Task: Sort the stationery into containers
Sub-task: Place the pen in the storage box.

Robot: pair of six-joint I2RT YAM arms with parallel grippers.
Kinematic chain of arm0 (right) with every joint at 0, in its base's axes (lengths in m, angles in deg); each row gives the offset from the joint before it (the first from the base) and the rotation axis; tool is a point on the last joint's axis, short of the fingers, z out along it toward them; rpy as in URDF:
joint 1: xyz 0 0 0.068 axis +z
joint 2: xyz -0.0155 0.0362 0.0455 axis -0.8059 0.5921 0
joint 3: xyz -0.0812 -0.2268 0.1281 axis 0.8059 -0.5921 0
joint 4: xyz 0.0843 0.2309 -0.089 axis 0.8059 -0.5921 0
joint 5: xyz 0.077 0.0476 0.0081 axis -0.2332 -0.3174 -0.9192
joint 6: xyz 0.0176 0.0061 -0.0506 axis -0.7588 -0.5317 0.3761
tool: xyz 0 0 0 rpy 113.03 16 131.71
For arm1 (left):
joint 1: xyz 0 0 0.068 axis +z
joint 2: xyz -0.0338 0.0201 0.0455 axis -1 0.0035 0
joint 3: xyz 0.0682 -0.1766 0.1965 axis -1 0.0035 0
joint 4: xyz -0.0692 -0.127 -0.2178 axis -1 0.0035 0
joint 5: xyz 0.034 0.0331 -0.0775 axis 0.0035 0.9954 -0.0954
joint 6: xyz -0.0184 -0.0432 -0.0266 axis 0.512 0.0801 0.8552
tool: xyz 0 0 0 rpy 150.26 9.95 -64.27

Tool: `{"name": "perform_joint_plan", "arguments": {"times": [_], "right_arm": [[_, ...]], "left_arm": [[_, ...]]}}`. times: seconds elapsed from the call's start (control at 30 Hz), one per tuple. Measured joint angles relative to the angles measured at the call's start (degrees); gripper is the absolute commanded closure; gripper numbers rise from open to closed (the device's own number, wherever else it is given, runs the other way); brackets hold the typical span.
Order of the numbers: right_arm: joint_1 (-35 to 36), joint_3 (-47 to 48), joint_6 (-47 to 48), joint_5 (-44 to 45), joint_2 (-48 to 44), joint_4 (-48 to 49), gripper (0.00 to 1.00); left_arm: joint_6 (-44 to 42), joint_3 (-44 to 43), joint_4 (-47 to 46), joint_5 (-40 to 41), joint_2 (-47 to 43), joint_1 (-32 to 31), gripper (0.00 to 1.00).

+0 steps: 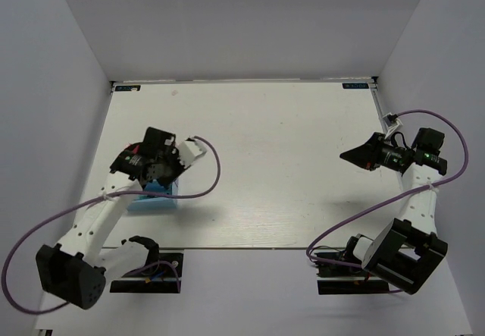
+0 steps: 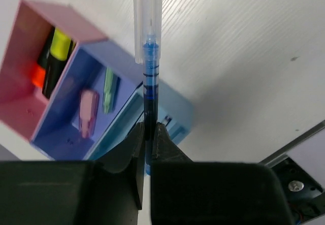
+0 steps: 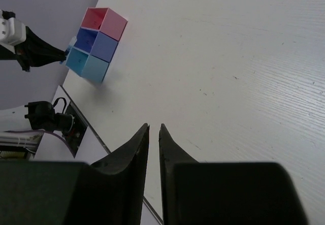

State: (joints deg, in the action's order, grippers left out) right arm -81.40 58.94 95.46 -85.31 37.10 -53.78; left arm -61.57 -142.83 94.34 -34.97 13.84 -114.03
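- Top external view: white table [image 1: 273,161] inside white walls. The left arm [image 1: 98,222] reaches over the boxes at the table's left side, and the right arm [image 1: 413,199] is held above the right side, well apart from them.
- Right gripper [image 3: 153,131]: jaws nearly pressed together with only a thin slit between them and nothing in it. It is above bare table.
- Left gripper [image 2: 148,133]: jaws pinching a pen, directly above the boxes.
- Boxes: three adjoining open ones in a row, a pink box [image 2: 23,83], a blue box [image 2: 56,118] and a light blue box [image 2: 177,113]. They show from afar in the right wrist view [image 3: 96,44].
- Pen [image 2: 148,57]: blue ink, clear barrel, clamped at its lower end. It points up towards the camera, over the light blue box's edge.
- Highlighters: two black ones lie in the pink box, one with a yellow end [image 2: 61,44] and one with an orange end [image 2: 36,75].
- Clip [image 2: 108,90]: pale green, in the blue box, beside a blurred pinkish item [image 2: 87,110] that I cannot identify.
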Motion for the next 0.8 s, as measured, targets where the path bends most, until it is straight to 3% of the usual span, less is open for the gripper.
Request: {"name": "perform_joint_plan", "arguments": {"times": [0.1, 0.3, 0.8], "right_arm": [[0.0, 0.0, 0.0, -1.1, 0.4, -0.5, 0.83], [-0.2, 0.0, 0.3, -2.9, 2.6, -1.3, 0.83], [-2.2, 0.0, 5.6, -6.6, 5.4, -7.3, 0.82]], "left_arm": [[-5.0, 4.5, -1.0, -2.9, -3.4, 8.5, 1.00], [-14.3, 12.3, -3.3, -8.7, -9.9, 19.1, 1.00], [-20.1, 19.7, -14.9, -10.9, -7.2, 27.3, 1.00]]}}
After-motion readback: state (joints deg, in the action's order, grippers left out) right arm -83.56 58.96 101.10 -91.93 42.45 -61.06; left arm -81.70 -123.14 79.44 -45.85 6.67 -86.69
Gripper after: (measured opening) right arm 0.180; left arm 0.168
